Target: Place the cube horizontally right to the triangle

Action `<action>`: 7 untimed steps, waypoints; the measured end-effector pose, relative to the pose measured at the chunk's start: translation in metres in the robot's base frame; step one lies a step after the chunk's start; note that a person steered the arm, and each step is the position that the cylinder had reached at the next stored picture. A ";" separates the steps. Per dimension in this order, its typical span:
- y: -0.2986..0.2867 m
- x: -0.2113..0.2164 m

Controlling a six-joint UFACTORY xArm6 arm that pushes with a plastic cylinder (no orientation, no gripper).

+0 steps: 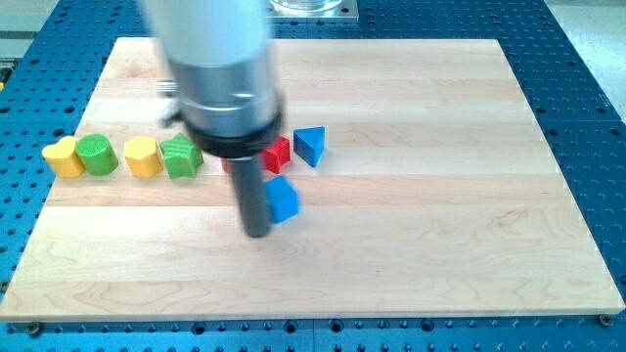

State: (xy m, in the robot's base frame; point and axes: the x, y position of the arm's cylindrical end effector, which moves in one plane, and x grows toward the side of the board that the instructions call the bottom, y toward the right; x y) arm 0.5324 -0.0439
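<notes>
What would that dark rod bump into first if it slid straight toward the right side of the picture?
Most likely the blue cube: it sits right beside my tip, on the view's right, seemingly touching the rod. Past it, bare board, though depth is hard to judge.

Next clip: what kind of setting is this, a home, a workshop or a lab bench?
Most likely a robotics lab bench. A wooden board lies on a blue perforated metal table, with small coloured toy blocks on it, such as the blue cube beside my tip and the blue triangle.
</notes>
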 end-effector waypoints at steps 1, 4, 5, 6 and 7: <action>-0.038 -0.016; 0.100 -0.035; 0.085 -0.040; 0.107 -0.067; 0.109 -0.079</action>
State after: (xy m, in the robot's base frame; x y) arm 0.4534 0.0653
